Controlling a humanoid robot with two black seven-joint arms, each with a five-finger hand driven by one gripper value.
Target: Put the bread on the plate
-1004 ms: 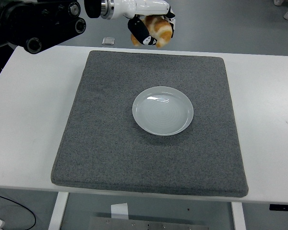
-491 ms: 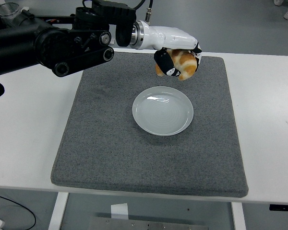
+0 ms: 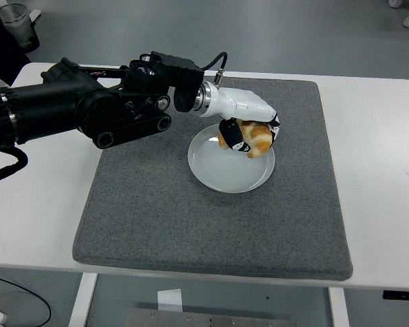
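Note:
A golden-brown bread roll [image 3: 253, 138] is held in my left hand [image 3: 246, 133], whose white and black fingers are curled around it. The hand hovers over the back right part of the pale plate [image 3: 221, 170], which sits in the middle of the grey mat [image 3: 157, 218]. I cannot tell whether the bread touches the plate. The black left arm [image 3: 88, 112] reaches in from the left edge across the mat's far left corner. The right arm is out of view.
The mat lies on a white table [image 3: 41, 204]. A clear waste bin stands at the top left corner, beyond the table, beside a dark shape.
My left hand carried the bread forward and down, to just over the plate. The arm now stretches farther over the mat.

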